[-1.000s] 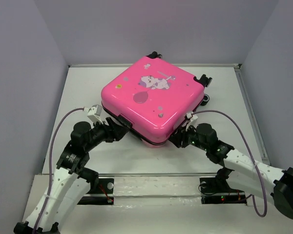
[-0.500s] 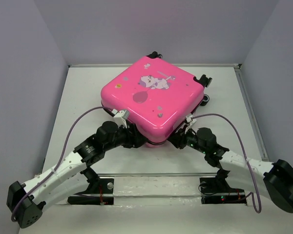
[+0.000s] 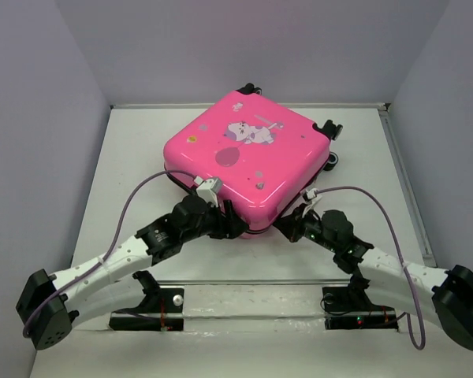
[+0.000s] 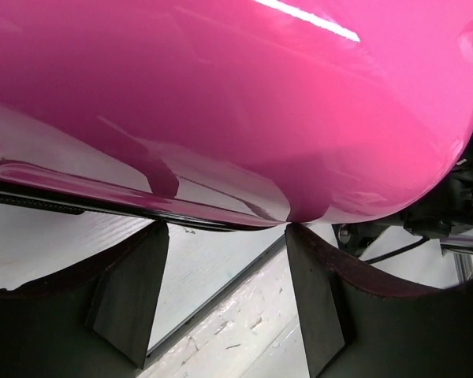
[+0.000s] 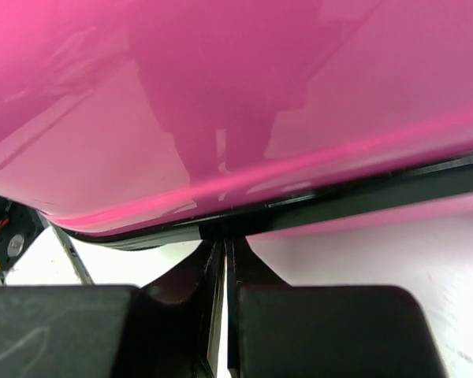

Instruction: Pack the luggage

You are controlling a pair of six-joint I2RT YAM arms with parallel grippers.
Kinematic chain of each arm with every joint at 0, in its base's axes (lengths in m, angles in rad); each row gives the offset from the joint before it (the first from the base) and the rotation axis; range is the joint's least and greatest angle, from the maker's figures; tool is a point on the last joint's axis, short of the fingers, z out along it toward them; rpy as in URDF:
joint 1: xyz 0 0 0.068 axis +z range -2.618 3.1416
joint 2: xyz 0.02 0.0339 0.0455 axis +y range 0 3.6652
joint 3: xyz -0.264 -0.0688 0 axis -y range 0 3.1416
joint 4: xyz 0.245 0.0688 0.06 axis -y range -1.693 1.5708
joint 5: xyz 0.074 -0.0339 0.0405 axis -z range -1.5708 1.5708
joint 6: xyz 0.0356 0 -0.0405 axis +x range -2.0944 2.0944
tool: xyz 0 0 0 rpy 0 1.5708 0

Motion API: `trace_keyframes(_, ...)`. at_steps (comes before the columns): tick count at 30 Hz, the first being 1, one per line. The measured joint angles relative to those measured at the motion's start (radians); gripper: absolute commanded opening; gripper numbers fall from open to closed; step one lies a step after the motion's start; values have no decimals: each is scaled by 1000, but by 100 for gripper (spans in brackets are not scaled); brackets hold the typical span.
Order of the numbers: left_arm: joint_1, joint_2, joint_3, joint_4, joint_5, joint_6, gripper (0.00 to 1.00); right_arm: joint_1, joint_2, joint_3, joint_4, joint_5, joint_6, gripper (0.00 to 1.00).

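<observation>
The luggage [image 3: 244, 153] is a bright pink hard-shell suitcase lying flat and closed on the white table, cartoon print up. My left gripper [image 3: 235, 228] is at its near corner, open; in the left wrist view its fingertips [image 4: 162, 228] stand wide apart just under the pink shell [image 4: 221, 102] and its black seam [image 4: 102, 206]. My right gripper [image 3: 288, 228] is at the front-right edge, shut; in the right wrist view the gripper [image 5: 227, 236] touches the black zipper band [image 5: 363, 197] under the shell [image 5: 221, 102]. Whether anything thin is pinched there does not show.
Black caster wheels [image 3: 329, 130] stick out at the suitcase's far right side and far corner [image 3: 248, 88]. Grey walls enclose the table [image 3: 134, 157] on three sides. The right arm's body [image 4: 449, 209] shows close beside the left gripper.
The left arm has swung right along the suitcase's front-left edge to its near corner. The right gripper's jaws have closed at the zipper band.
</observation>
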Motion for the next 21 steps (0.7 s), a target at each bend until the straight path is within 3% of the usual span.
trace_keyframes(6, -18, 69, 38, 20, 6, 1, 71, 75, -122, -1, -158, 64, 63, 7)
trace_keyframes(11, -31, 112, 74, 16, 1, 10, 71, 289, -126, 61, -303, 218, 123, 7)
trace_keyframes(14, -34, 140, 95, 9, 11, 13, 71, 432, -58, 139, -383, 402, 166, 7)
trace_keyframes(21, -37, 201, 146, -21, 31, 23, 71, 596, 177, 308, -436, 681, 204, 7)
